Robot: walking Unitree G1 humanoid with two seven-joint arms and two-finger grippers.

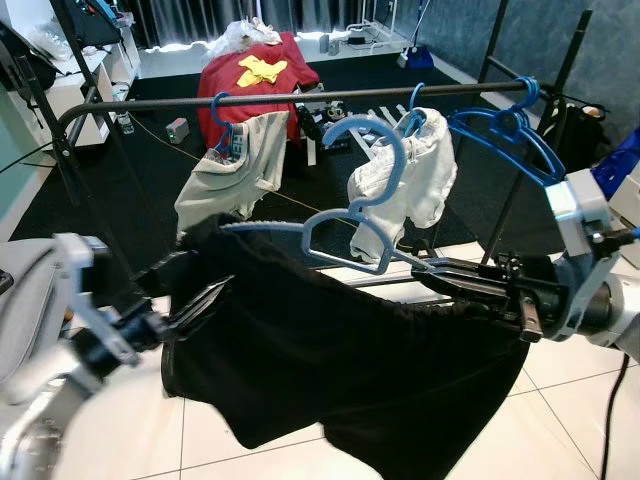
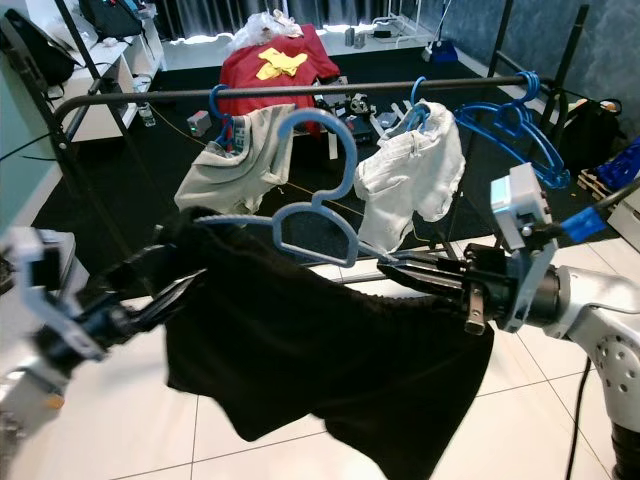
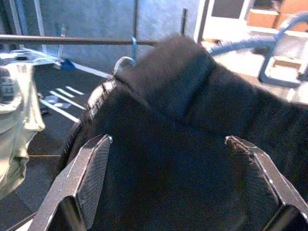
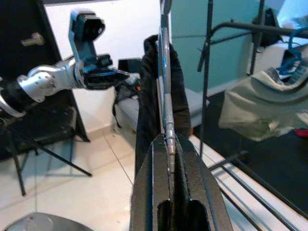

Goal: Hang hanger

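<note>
Gripping one end of the blue hanger (image 1: 345, 225), the right gripper (image 1: 432, 272) has its fingers pressed together on the thin arm. A black garment (image 1: 340, 360) drapes from the hanger, held below and in front of the dark rail (image 1: 300, 99). The left gripper (image 1: 205, 298) reaches into the garment's other side, its fingers (image 3: 91, 173) spread apart with black cloth between them. Grey shorts, white shorts (image 1: 405, 180) and two empty blue hangers (image 1: 510, 125) hang on the rail.

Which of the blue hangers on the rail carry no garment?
The two blue hangers at the rail's right end: they hang bare, while the two others hold pale garments.
</note>
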